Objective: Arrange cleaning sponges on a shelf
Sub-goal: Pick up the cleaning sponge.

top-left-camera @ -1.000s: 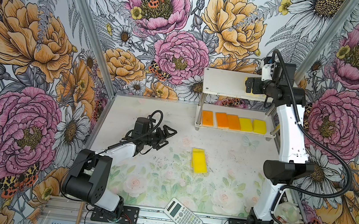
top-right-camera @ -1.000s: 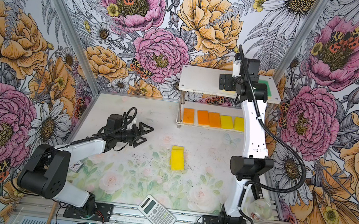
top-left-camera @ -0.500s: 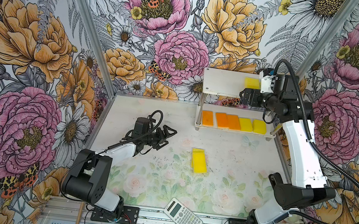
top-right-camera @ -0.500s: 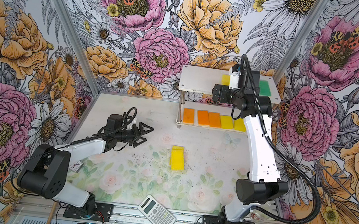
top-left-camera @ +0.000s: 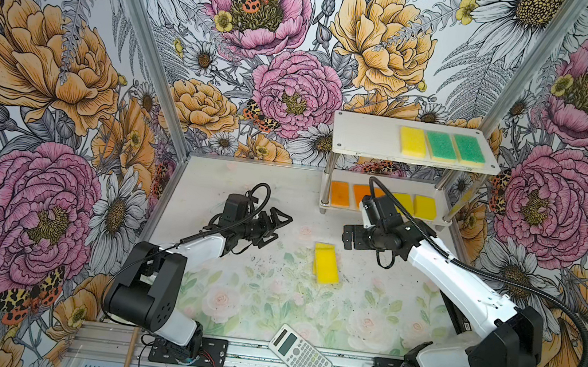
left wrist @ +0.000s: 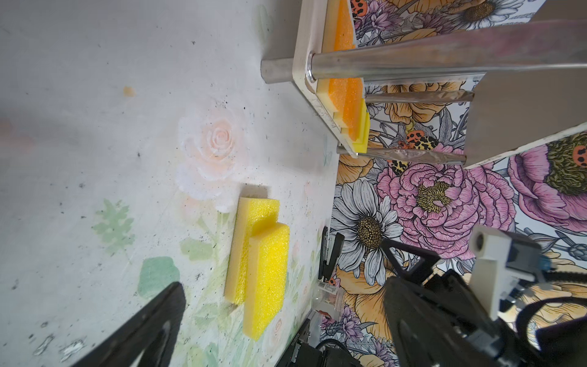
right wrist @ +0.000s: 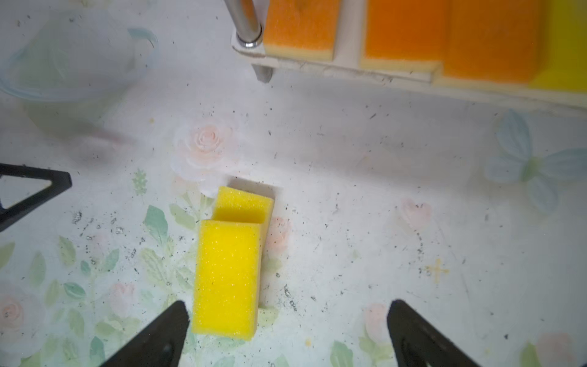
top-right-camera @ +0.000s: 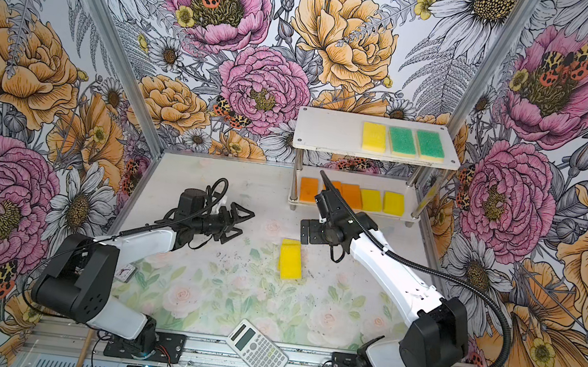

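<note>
Two yellow cleaning sponges (top-left-camera: 326, 262) (top-right-camera: 290, 259) lie stacked and offset mid-table. My right gripper (top-left-camera: 348, 237) (top-right-camera: 307, 232) hangs open just right of them; in the right wrist view the upper sponge (right wrist: 227, 276) lies near one finger of the right gripper (right wrist: 289, 305), which holds nothing. My left gripper (top-left-camera: 277, 226) (top-right-camera: 243, 224) is open and empty, left of the stack. The shelf (top-left-camera: 367, 136) (top-right-camera: 329, 131) carries a yellow sponge (top-left-camera: 412, 142) and two green ones (top-left-camera: 441, 146) on top. Orange (top-left-camera: 340, 194) and yellow (top-left-camera: 425, 207) sponges line its lower board.
A white calculator (top-left-camera: 300, 351) (top-right-camera: 256, 351) lies at the table's front edge. A wooden stick (top-left-camera: 129, 349) leans by the left arm's base. Flowered walls close in three sides. The shelf's metal posts (left wrist: 413, 63) stand near the back right corner.
My right arm has come down from the shelf's top board to low over the table beside the stacked yellow sponges, leaving a yellow sponge on top. The left arm has not moved.
</note>
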`<state>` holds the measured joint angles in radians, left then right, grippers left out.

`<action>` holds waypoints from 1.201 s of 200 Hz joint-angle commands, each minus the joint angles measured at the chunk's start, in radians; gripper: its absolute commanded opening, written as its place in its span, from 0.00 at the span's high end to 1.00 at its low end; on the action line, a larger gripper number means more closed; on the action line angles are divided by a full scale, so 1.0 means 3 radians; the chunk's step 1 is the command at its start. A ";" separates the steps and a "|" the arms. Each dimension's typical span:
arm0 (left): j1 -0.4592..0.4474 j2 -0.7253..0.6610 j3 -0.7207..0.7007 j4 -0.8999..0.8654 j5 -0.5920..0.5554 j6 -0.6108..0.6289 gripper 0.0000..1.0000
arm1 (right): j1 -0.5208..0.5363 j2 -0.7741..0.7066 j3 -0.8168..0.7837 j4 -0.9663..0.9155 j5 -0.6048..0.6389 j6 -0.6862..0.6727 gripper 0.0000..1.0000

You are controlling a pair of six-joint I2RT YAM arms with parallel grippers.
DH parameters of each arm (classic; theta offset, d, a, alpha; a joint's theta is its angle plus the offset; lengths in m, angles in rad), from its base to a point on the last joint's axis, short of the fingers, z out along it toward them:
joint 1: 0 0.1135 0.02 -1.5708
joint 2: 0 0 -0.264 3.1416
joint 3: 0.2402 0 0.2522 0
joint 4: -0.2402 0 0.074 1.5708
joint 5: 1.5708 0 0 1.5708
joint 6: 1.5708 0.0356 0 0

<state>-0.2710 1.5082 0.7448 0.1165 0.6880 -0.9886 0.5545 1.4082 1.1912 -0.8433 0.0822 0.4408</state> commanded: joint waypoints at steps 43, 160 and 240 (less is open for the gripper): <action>-0.0028 0.0055 0.0007 0.0021 -0.0114 0.0019 0.01 | 0.0410 0.0049 -0.0449 0.0566 -0.0011 0.0552 0.00; -0.0027 0.0089 -0.0039 0.0022 -0.0116 0.0038 0.01 | 0.0776 0.0611 -0.0440 0.0580 0.0019 0.0621 0.00; -0.0027 0.0096 -0.0067 0.0024 -0.0111 0.0064 0.01 | 0.0891 0.0877 -0.0412 0.0580 -0.0021 0.0596 0.10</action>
<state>-0.2741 1.5299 0.7406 0.1165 0.6701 -0.9882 0.8070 1.6474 1.0569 -0.6865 0.0750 0.6128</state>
